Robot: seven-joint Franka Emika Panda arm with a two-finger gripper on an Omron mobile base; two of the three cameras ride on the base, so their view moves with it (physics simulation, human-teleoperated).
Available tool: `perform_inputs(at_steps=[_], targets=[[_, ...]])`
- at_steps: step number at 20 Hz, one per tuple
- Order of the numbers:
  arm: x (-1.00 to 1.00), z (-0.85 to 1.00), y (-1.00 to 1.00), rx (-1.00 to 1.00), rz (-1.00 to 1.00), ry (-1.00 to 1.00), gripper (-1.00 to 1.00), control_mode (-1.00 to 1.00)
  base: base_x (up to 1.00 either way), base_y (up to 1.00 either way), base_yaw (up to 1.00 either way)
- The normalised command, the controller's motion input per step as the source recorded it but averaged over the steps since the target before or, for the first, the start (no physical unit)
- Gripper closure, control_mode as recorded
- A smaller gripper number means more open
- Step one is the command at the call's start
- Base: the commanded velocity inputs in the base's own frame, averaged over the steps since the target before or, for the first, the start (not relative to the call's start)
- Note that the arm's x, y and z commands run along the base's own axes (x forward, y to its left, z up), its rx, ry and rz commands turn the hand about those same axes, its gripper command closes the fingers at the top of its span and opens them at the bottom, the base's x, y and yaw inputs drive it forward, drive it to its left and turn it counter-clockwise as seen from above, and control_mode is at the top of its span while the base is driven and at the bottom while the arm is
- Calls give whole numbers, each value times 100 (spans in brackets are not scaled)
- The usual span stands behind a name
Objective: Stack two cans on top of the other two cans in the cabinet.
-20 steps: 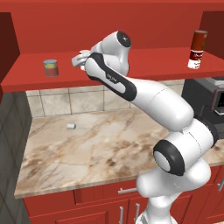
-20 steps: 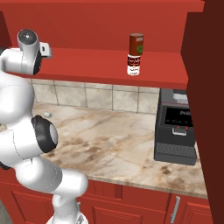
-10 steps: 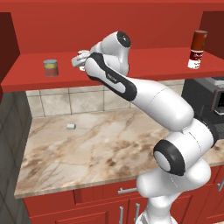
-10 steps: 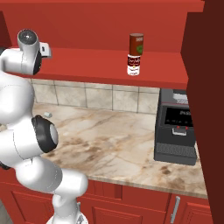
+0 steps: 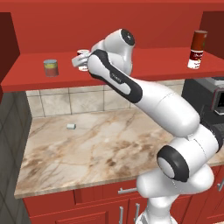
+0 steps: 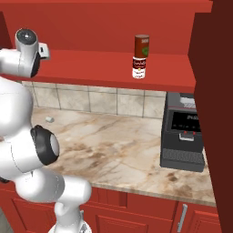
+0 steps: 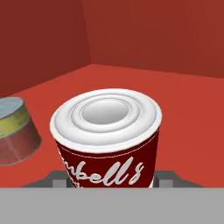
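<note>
Red shelf (image 5: 144, 65) holds everything. The gripper (image 5: 81, 61) squeezes a soup can (image 7: 107, 140) near the shelf's left end, beside a grey-lidded red can (image 5: 50, 68). Two cans (image 6: 140, 57) sit stacked toward the right end.

Upright red-and-white soup can (image 7: 107, 142) on cabinet shelf (image 5: 144, 63), near grey-lidded red can (image 5: 50, 68); dark can (image 6: 141, 45) stacked on another.

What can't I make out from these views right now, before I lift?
- Fingertips: in the hand view the soup can and the grey band cover them, so pad contact is unseen.
- Gripper: in the left base view the arm's wrist covers most of it and the can.
- Short can: cut off by the hand view's left edge.
- Short can's label: too small to read in the left base view.
- Stacked pair: lettering too small.
</note>
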Motion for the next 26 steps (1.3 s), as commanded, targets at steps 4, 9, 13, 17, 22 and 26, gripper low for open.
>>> perform_inputs(at_steps=[4, 9, 13, 17, 22, 26], targets=[[-36, 27, 11, 0, 2, -2, 100, -100, 0, 0, 0], [-34, 22, 14, 0, 0, -7, 100, -100, 0, 0, 0], [-30, 16, 12, 0, 0, -10, 100, -100, 0, 0, 0], [-32, 25, 8, 9, 0, -10, 100, -100, 0, 0, 0], [-16, 11, 20, 4, 0, -14, 100, -100, 0, 0, 0], [0, 13, 24, 0, 0, -2, 100, -100, 0, 0, 0]])
